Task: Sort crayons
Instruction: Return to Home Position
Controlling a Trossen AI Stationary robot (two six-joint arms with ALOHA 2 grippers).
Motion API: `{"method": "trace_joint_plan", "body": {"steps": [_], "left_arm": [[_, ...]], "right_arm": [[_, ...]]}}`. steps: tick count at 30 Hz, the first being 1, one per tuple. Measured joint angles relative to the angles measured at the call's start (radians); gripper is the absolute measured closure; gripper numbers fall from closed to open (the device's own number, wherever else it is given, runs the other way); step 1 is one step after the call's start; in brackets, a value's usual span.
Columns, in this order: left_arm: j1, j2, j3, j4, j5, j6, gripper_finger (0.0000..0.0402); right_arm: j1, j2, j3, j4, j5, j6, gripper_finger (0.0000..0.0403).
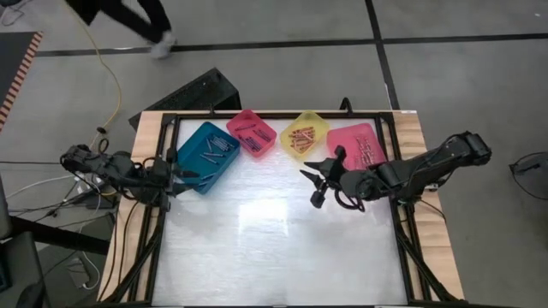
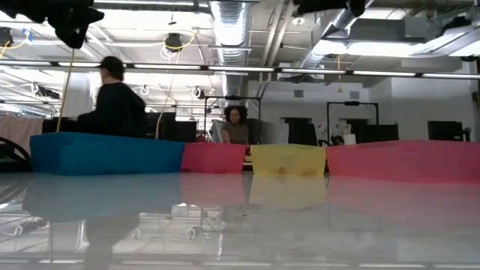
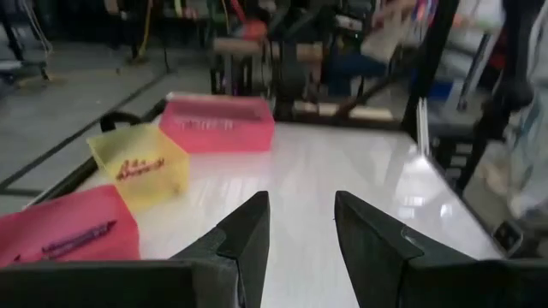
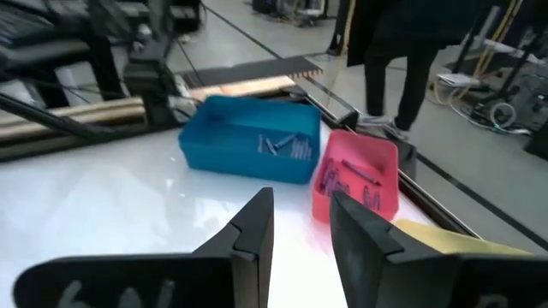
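Note:
Four bins stand in a row at the table's far side: a teal bin [image 1: 208,156], a small pink bin [image 1: 252,133], a yellow bin [image 1: 304,134] and a wider pink bin [image 1: 355,145]. Crayons lie inside each: pale blue-grey sticks [image 4: 282,144] in the teal bin, dark sticks [image 4: 355,175] in the small pink bin, red-orange sticks [image 3: 141,167] in the yellow bin, reddish sticks [image 1: 370,152] in the wide pink bin. My left gripper [image 3: 300,214] is open and empty by the teal bin's near left corner. My right gripper [image 4: 300,205] is open and empty above the table, near the yellow bin.
The white tabletop [image 1: 274,248] in front of the bins is bare, framed by a black rail [image 1: 402,248] and wooden edges. A person [image 1: 128,17] walks past the table's far side; people [image 2: 112,101] also show behind the bins in the low view.

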Motion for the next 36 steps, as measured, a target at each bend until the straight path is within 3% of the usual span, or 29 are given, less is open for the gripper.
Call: {"method": "trace_joint_plan", "body": {"steps": [7, 14, 21, 26, 36], "left_arm": [[0.0, -0.201, -0.117, 0.084, -0.002, 0.011, 0.0278], [-0.001, -0.183, -0.117, 0.065, 0.085, 0.03, 0.0278], [0.0, -0.182, -0.117, 0.032, -0.015, 0.034, 0.0278], [0.0, -0.182, -0.117, 0.003, -0.022, 0.021, 0.0278], [0.0, -0.183, -0.22, 0.102, -0.123, -0.033, 0.0278]], "right_arm": [[0.061, -0.066, -0.015, -0.019, 0.035, 0.003, 0.029], [0.146, -0.242, -0.228, 0.139, 0.146, 0.033, 0.029], [0.207, -0.429, -0.525, 0.476, 0.17, -0.034, 0.029], [0.217, -0.531, -0.706, 0.647, 0.17, -0.035, 0.029], [0.216, -0.634, -0.933, 0.878, 0.17, -0.034, 0.029]]}}
